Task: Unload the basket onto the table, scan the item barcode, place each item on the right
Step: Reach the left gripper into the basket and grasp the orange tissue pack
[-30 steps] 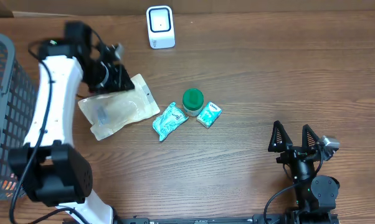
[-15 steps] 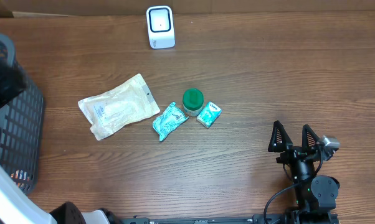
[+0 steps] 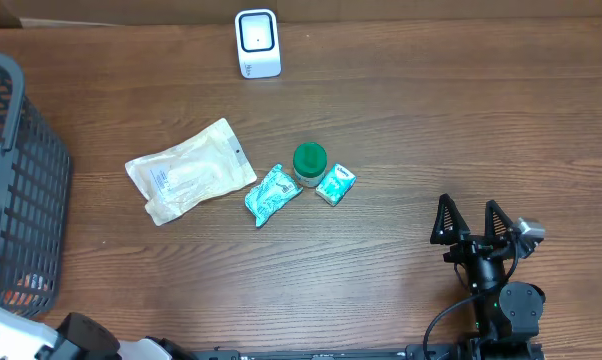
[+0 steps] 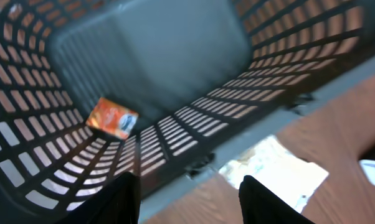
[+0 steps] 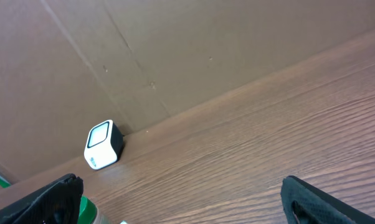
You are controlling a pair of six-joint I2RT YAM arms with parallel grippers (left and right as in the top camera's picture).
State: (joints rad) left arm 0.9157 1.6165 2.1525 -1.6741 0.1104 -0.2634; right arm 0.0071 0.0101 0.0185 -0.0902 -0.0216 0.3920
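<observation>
The white barcode scanner [image 3: 257, 43] stands at the table's far edge, also in the right wrist view as scanner [image 5: 103, 146]. A clear plastic pouch [image 3: 189, 172], a teal packet [image 3: 272, 194], a green-lidded jar [image 3: 309, 162] and a small teal box [image 3: 335, 184] lie mid-table. My left gripper [image 4: 190, 202] hovers open over the rim of the grey basket [image 4: 162, 56], nothing between its fingers. An orange packet [image 4: 111, 118] lies inside the basket. My right gripper [image 3: 472, 222] rests open at the near right, holding nothing.
The grey basket [image 3: 21, 180] fills the table's left edge. A cardboard wall [image 5: 175, 50] backs the table behind the scanner. Only a bit of the left arm [image 3: 76, 338] shows at the bottom left of the overhead view.
The left arm has swung from beside the pouch to the left and almost out of the overhead view, over the basket. Its jaws have opened. The right arm has not moved.
</observation>
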